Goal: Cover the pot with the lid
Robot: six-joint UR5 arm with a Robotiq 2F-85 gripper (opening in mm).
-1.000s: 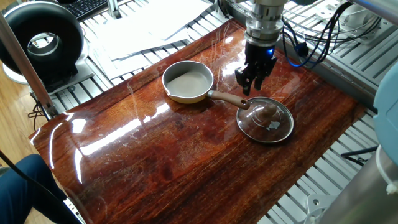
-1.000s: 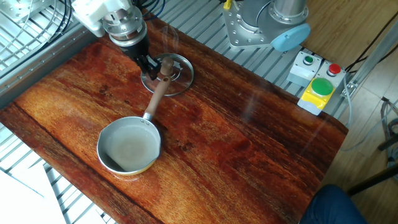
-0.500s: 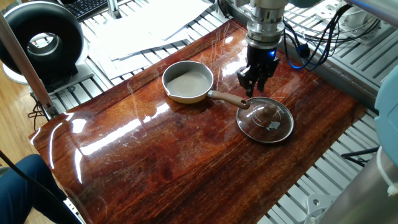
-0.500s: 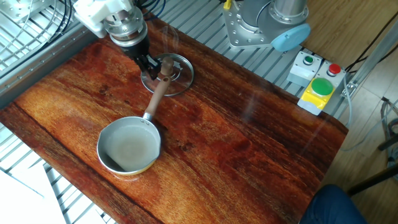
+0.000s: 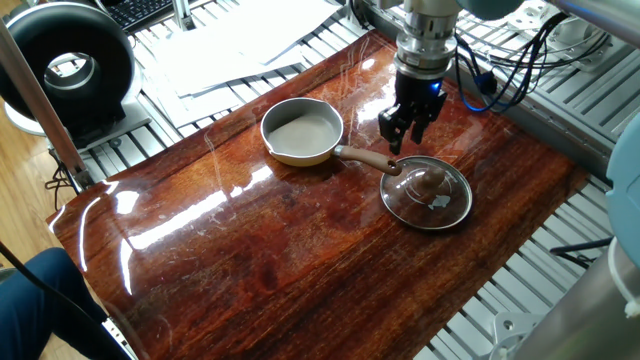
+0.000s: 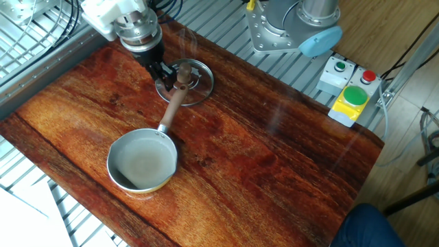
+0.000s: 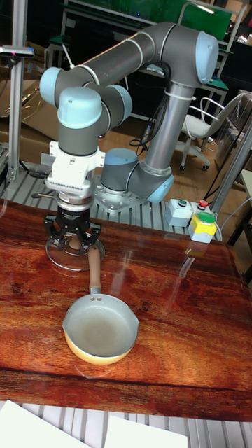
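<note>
The cream-yellow pot (image 5: pixel 303 132) (image 6: pixel 142 161) (image 7: pixel 101 329) stands empty on the glossy wooden table. Its light-brown handle (image 5: pixel 368 158) (image 6: pixel 171 110) points toward the lid. The clear glass lid (image 5: pixel 427 193) (image 6: pixel 199 79) (image 7: pixel 63 262) with its brown knob (image 5: pixel 430 180) lies flat on the table, just past the handle's end. My gripper (image 5: pixel 400 135) (image 6: pixel 163 74) (image 7: pixel 73 241) points down, a little above the table, at the lid and the handle's tip. It is open and holds nothing. In the tall fixed view its fingers straddle the lid's middle and hide part of it.
A box with green and red buttons (image 6: pixel 350 96) (image 7: pixel 199 224) sits at one table edge beside the arm's base (image 6: pixel 288 27). Papers (image 5: pixel 240 40) and a black round device (image 5: pixel 70 65) lie beyond the far side. Cables (image 5: pixel 500 60) hang behind the gripper.
The gripper has barely shifted at the lid. The pot and the lid have not moved.
</note>
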